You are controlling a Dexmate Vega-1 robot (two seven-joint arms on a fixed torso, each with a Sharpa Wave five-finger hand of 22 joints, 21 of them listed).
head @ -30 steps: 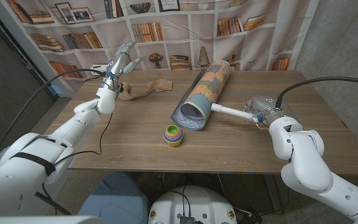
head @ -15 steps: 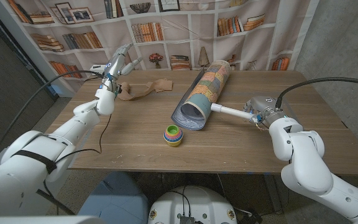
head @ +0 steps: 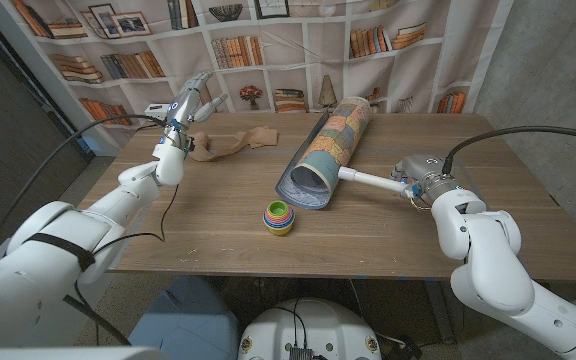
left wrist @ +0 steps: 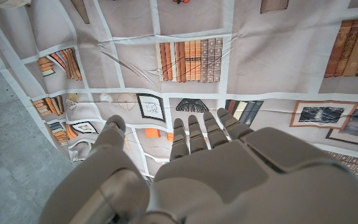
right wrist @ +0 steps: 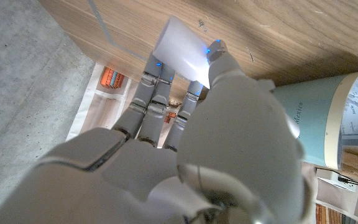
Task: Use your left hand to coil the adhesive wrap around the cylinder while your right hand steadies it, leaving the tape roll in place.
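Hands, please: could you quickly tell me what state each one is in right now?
Left hand: open, fingers apart, raised above the table, holding nothing.
Right hand: closed on the white cylinder.

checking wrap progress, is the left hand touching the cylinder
No, the left hand is raised with fingers spread, well apart from the cylinder.

The left arm spans the lower left of the frame. The cylinder (head: 330, 150) bars the centre diagonally, with stacked cups (head: 279, 217) just below its near end.
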